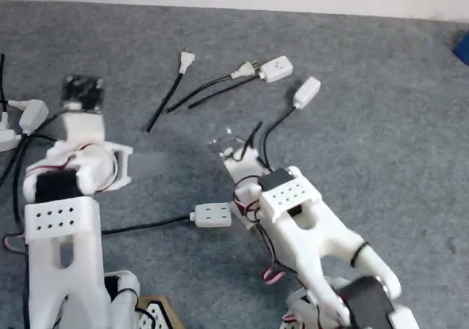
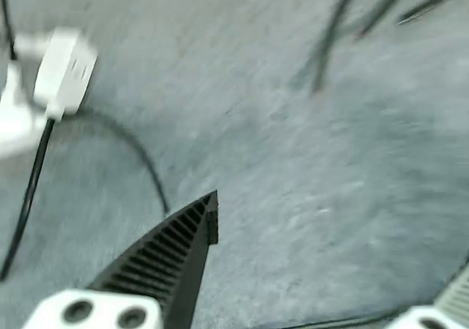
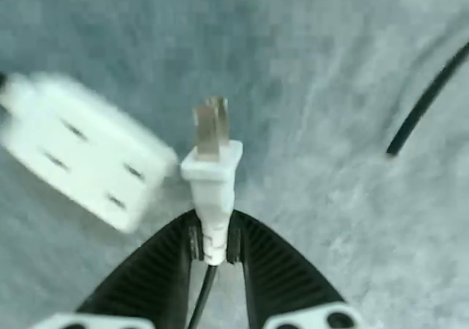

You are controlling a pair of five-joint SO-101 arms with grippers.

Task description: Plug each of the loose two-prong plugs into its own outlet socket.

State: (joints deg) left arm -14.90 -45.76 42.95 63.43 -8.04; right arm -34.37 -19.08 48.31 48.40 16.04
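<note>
White and two-pronged, the plug (image 3: 212, 179) is standing upright in the middle of the right wrist view, its prongs pointing away from the camera. The right gripper (image 3: 212, 234) is clamping its black fingers (image 3: 165, 259) on the plug's base, where the black cord (image 3: 201, 292) is running down between them. A socket block (image 3: 80, 149) is lying just beside the plug at the left of that frame, apart from the prongs. In the high view the right gripper (image 1: 229, 144) is hanging over the grey carpet (image 1: 381, 124) at centre frame. A two-way socket (image 1: 211, 215) is lying close beside its arm at lower centre, and I cannot tell whether it is that same block. In the upper middle a loose plug (image 1: 187, 60) is lying at the end of its own dark cord. To its right a second plug (image 1: 245, 70) is touching a small socket (image 1: 276, 69) end to end, though whether it is seated I cannot tell, and a far socket (image 1: 306, 91) is lying just below and right of them. The left gripper (image 1: 80, 91) is hovering at the middle left. In its own view the left gripper (image 2: 337, 248) is holding its fingers wide apart over the carpet, with a side socket (image 2: 64, 69) lying at the upper left of that frame.
</note>
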